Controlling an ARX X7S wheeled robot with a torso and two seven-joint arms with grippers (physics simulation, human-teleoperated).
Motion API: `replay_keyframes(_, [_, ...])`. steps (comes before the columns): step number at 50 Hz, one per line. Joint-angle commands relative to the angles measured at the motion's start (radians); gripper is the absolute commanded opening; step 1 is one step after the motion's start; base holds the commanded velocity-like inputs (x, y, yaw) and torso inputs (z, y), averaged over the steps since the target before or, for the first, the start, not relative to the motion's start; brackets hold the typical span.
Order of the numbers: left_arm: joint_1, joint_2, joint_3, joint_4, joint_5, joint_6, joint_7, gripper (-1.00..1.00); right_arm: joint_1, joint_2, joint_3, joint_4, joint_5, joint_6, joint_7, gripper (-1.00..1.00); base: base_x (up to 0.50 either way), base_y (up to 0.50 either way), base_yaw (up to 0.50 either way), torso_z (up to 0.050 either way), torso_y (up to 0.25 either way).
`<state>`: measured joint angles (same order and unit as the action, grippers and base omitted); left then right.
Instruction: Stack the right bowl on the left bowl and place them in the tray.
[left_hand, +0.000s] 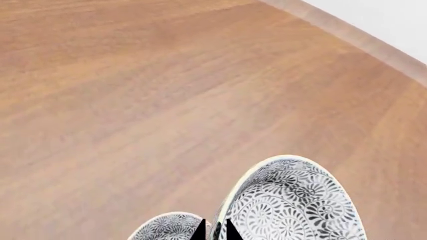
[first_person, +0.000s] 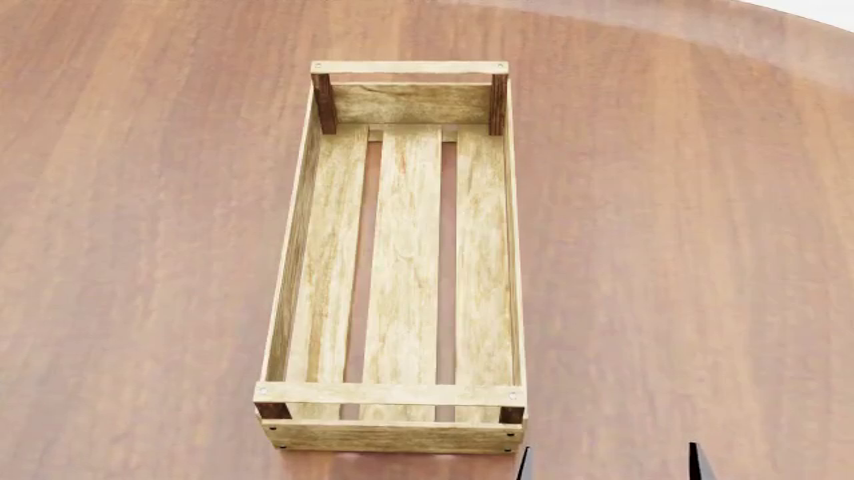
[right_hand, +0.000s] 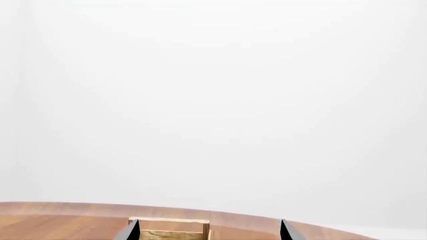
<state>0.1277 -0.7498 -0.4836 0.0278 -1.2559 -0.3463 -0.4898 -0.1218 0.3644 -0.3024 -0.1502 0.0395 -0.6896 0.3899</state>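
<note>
The table (first_person: 694, 250) fills my head view, with the tray (first_person: 400, 405) lying empty at its middle. My worry is the lift: the left gripper (left_hand: 214, 231) pinches only the rim of the patterned bowl (left_hand: 293, 200), so it could tilt or slip out, knocking the second bowl (left_hand: 167, 227) just beside it. Its tips sit close together on that rim, clamped. The right gripper (first_person: 609, 462) hangs spread wide near the tray's near corner, holding nothing.

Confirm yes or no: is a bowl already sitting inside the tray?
No. In the head view the tray shows only its three bare floor slats, with nothing resting on them.
</note>
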Motion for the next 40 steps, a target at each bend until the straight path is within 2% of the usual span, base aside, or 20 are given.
replay_keyframes(1, [-0.019, 0.02, 0.006, -0.023, 0.06, -0.012, 0.029, -1.0, 0.001, -0.016, 0.018, -0.001, -0.016, 0.005, -0.015, 1.0, 0.0, 0.0, 0.0, 0.0, 0.0])
replay_keyframes(40, [-0.078, 0.037, 0.064, -0.143, 0.137, 0.012, 0.04, -1.0, 0.011, -0.012, 0.006, 0.017, -0.019, 0.004, -0.006, 1.0, 0.0, 0.0, 0.0, 0.0, 0.001])
